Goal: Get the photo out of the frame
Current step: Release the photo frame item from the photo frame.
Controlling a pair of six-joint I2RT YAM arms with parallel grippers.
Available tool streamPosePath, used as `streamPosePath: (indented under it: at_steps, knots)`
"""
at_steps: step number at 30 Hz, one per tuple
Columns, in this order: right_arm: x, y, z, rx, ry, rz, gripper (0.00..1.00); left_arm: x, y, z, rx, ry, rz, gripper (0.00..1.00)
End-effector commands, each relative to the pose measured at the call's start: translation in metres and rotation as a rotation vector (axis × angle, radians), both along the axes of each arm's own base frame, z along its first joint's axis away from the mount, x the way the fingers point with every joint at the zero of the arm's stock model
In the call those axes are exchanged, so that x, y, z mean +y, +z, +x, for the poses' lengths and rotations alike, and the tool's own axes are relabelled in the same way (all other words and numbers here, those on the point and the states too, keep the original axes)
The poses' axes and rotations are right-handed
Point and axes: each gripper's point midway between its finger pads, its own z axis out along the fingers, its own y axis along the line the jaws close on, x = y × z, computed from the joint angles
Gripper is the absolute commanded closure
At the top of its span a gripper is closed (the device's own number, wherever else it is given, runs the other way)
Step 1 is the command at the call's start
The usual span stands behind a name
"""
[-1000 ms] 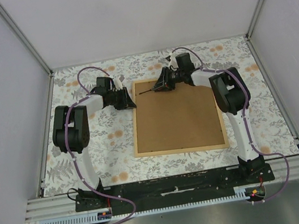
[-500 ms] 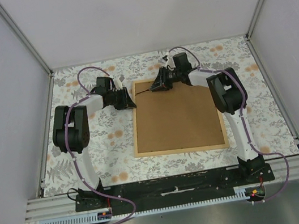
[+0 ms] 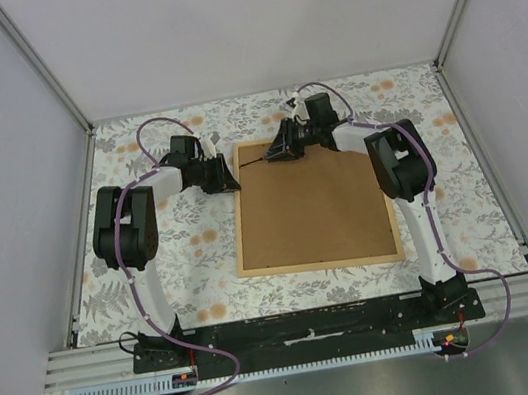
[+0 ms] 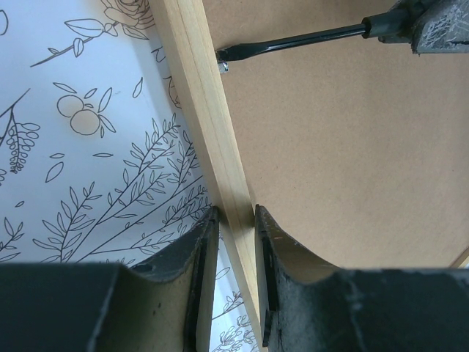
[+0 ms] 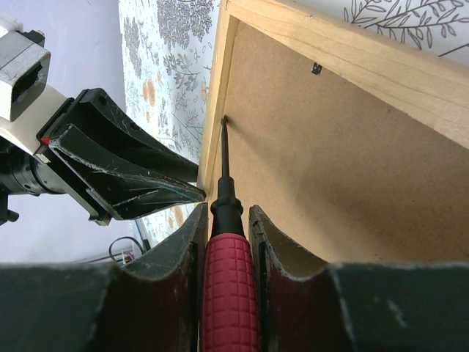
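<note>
The frame (image 3: 316, 267) lies face down on the floral cloth, its brown back board (image 3: 311, 205) up. The photo is hidden beneath the board. My left gripper (image 3: 234, 184) is shut on the frame's left wooden strip (image 4: 201, 95) near the far-left corner, one finger outside and one over the board (image 4: 234, 213). My right gripper (image 5: 226, 209) is shut on a red-handled screwdriver (image 5: 229, 293). Its black shaft (image 4: 293, 40) points left, and the tip meets the strip's inner edge by a small metal tab (image 4: 223, 67).
The floral tablecloth (image 3: 184, 262) surrounds the frame on all sides. A second small metal tab (image 5: 316, 69) sits on the far strip's inner edge. Grey walls and metal rails (image 3: 77, 259) enclose the table. Both arms' cables loop above the far corners.
My right gripper, with the screwdriver, has shifted slightly to the far left, bringing the tip closer to the left strip. The left gripper and the frame have not moved.
</note>
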Motion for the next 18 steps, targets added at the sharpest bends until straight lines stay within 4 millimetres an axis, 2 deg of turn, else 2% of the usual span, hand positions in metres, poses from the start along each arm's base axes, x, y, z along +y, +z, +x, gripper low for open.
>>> streamPosePath:
  at_steps: [1, 12, 18]
  knots:
    - [-0.013, 0.011, 0.001, -0.016, -0.011, -0.012, 1.00, 0.010, -0.017, -0.015, 0.073, 0.024, 0.072, 0.68]
    - [-0.012, 0.006, -0.003, 0.007, -0.001, 0.006, 1.00, 0.010, -0.017, -0.014, 0.073, 0.024, 0.073, 0.68]
    - [-0.002, -0.002, -0.004, 0.015, 0.020, 0.000, 1.00, 0.010, -0.018, -0.014, 0.074, 0.025, 0.072, 0.68]
